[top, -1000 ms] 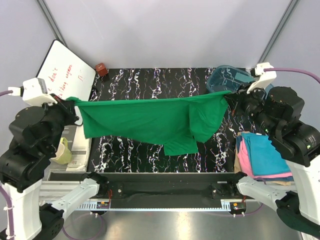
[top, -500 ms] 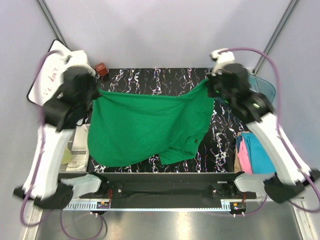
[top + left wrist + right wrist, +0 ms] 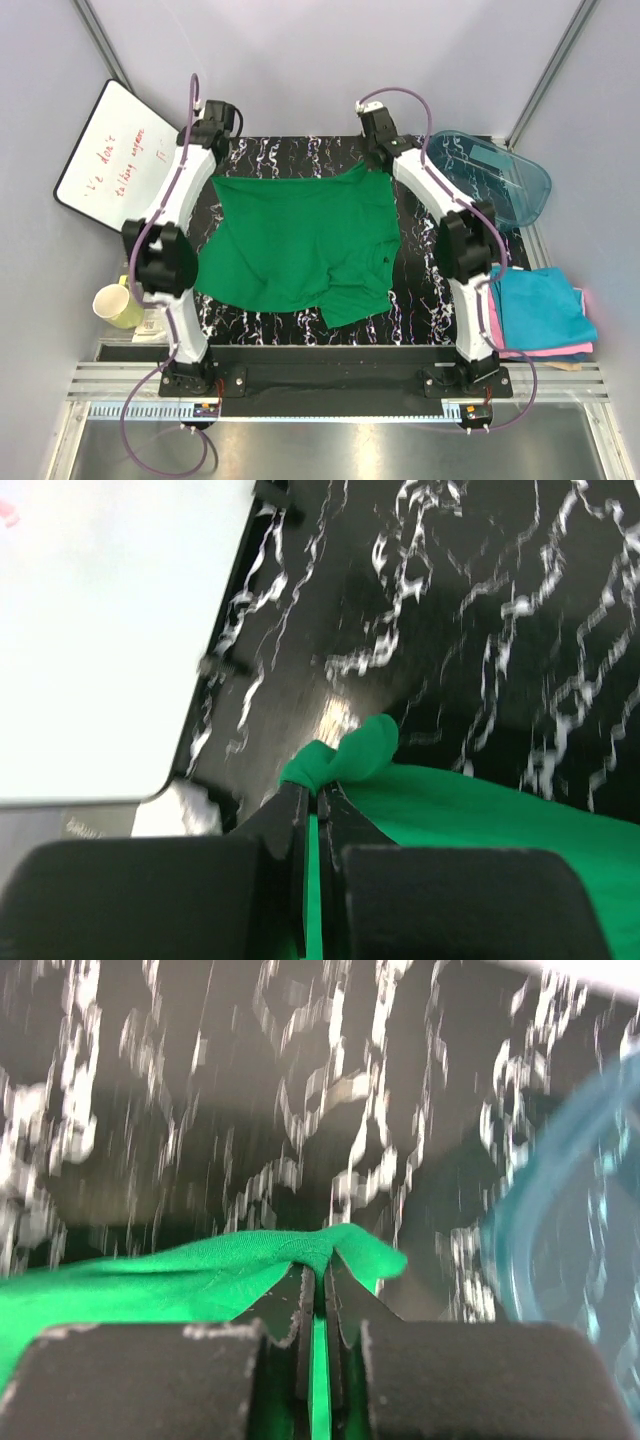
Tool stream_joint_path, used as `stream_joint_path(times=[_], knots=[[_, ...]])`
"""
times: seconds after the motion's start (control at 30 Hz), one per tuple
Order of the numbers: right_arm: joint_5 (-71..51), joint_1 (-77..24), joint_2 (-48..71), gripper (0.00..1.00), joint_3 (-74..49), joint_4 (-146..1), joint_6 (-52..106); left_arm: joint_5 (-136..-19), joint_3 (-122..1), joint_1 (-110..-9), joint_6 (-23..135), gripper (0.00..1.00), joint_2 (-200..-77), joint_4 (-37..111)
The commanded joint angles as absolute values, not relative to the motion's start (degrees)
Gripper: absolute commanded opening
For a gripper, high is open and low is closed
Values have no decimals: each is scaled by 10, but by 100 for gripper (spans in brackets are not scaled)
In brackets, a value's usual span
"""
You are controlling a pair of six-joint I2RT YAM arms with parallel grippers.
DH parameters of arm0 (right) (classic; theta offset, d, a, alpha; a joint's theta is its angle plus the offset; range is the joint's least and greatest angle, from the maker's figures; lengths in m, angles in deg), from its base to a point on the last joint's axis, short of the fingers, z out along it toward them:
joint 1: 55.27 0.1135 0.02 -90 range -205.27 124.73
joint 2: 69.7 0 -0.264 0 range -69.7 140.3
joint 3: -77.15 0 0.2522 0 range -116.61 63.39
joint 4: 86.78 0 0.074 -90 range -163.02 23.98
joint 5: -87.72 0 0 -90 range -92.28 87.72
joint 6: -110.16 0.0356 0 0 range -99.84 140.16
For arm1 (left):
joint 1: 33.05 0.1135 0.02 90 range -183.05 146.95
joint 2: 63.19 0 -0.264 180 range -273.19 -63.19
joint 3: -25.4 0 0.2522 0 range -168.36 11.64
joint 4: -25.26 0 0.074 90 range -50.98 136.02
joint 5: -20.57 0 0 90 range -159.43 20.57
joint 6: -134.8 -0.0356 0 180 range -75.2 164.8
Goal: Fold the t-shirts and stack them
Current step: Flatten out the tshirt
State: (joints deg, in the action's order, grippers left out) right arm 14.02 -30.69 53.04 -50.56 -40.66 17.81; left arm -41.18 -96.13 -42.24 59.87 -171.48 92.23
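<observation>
The green shirt (image 3: 300, 240) is spread mostly flat across the middle of the worktop (image 3: 290, 152), with a sleeve rumpled toward the near edge. Both arms are stretched out to the far edge, and the shirt's two far corners are held there. The far-left corner is pinched in the left jaws and the far-right one in the right jaws. Both pairs are closed tight on a little tuft of cloth, clearly seen from the wrists.

The other shirts are stacked folded by the right edge toward the near corner: the teal-blue shirt (image 3: 540, 308) on top, the pink shirt (image 3: 528, 350) under it, and a sliver of tan shirt (image 3: 566, 366) at the bottom. A clear tub (image 3: 500, 172) is parked at the far-right corner. A whiteboard (image 3: 110, 155) and a mug (image 3: 118, 305) are sat off the left edge.
</observation>
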Motion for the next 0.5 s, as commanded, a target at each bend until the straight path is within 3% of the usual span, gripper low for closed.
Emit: stream_joint_path(times=[0.0,0.07,0.2,0.47], knots=[[166,-326,616,0,-662,-429,172,-431,-1058,-404,594,0,-1799,900],[172,-329,663,0,-732,-418,166,-436,-1096,-401,596,0,-1824,903],[156,-336,674,0,-752,-418,181,-439,-1119,-401,586,0,-1848,911],[126,-336,576,0,-604,-407,200,-417,-1009,-396,625,0,-1792,931]])
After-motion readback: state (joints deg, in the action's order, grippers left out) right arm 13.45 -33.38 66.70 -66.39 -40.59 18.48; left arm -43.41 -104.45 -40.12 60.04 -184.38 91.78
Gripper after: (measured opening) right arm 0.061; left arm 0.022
